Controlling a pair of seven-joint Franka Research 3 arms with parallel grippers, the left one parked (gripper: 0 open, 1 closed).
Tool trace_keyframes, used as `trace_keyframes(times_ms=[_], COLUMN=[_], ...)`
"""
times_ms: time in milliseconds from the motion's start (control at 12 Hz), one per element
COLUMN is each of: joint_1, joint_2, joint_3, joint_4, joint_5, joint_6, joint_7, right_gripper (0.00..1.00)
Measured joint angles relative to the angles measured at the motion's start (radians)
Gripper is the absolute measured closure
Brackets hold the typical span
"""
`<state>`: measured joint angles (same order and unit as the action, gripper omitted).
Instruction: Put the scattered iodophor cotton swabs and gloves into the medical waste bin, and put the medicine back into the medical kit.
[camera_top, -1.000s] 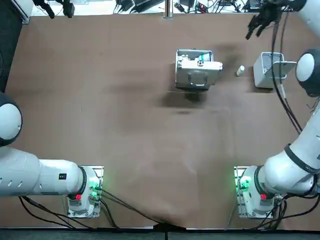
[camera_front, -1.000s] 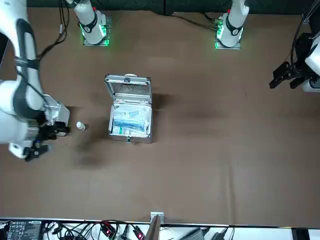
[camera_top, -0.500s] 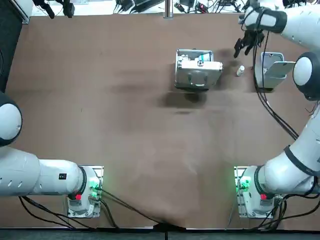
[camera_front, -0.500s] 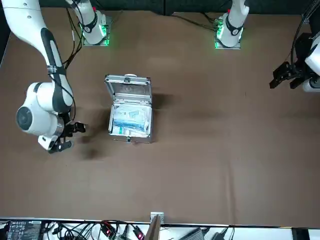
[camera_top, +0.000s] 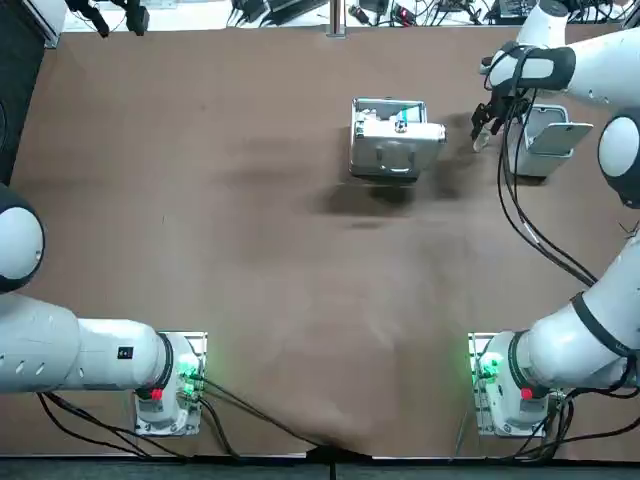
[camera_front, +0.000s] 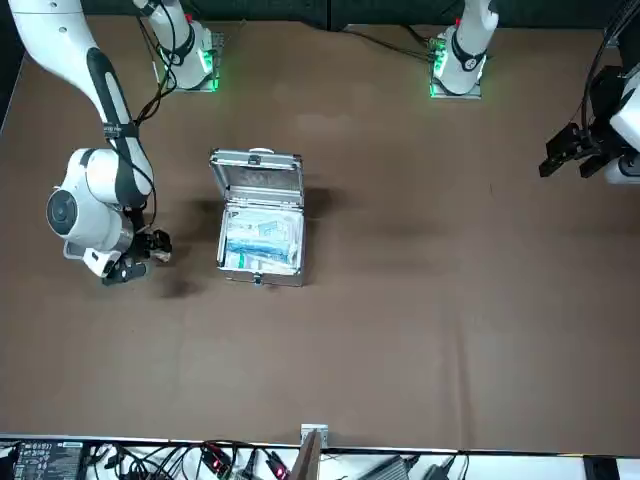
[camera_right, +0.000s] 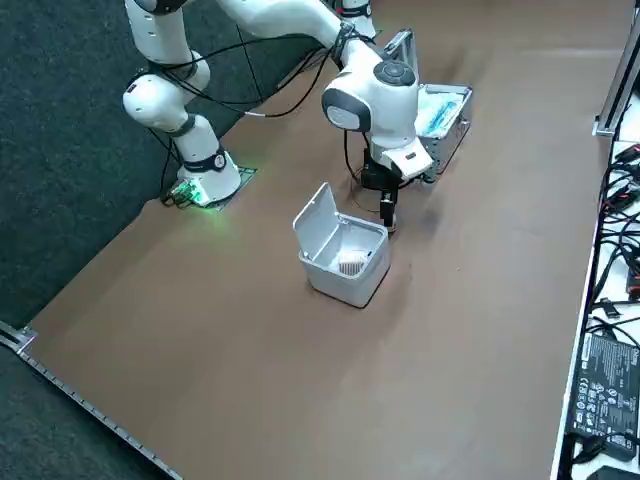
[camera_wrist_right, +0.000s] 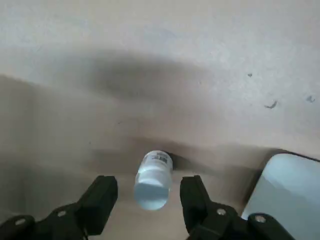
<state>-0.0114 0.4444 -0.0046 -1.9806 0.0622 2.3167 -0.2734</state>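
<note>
right hand (camera_wrist_right: 150, 192) is hanging low over the table (camera_top: 250, 250), fingers spread apart either side of the medicine bottle (camera_wrist_right: 153, 180), which is sitting between the open medical kit (camera_top: 395, 140) and waste bin (camera_right: 345, 285).

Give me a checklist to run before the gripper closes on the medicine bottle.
1. Right gripper open: ok, its fingers are spread.
2. Medicine bottle between the fingers: ok, it lies on its side in the gap, touching neither finger.
3. Gripper low enough to catch the bottle: cannot tell.
4. Waste bin clear of the fingers: ok, it stands close beside the bottle but apart.
5. Medical kit open to receive the bottle: ok, lid is up.
6. Free room inside the kit: cannot tell, packets cover most of it.
</note>
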Motion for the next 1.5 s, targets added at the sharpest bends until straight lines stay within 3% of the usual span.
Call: trace_keyframes(times_ms=[83, 333, 1000, 1417, 1500], joint_1=[0.000, 0.001, 0.001, 0.001, 0.001], joint_2=[-0.003, -0.006, 0.010, 0.016, 0.016], joint_3=[0.000, 0.000, 0.000, 0.000, 0.000], joint_4=[-0.006, -0.010, -0.015, -0.019, -0.020], joint_5=[0.000, 0.000, 0.000, 0.000, 0.000], joint_6=[0.001, 0.012, 0.043, 0.047, 0.047], joint_7=[0.000, 0.000, 0.000, 0.000, 0.000], right_gripper=[0.21, 0.26, 0.28, 0.35, 0.41])
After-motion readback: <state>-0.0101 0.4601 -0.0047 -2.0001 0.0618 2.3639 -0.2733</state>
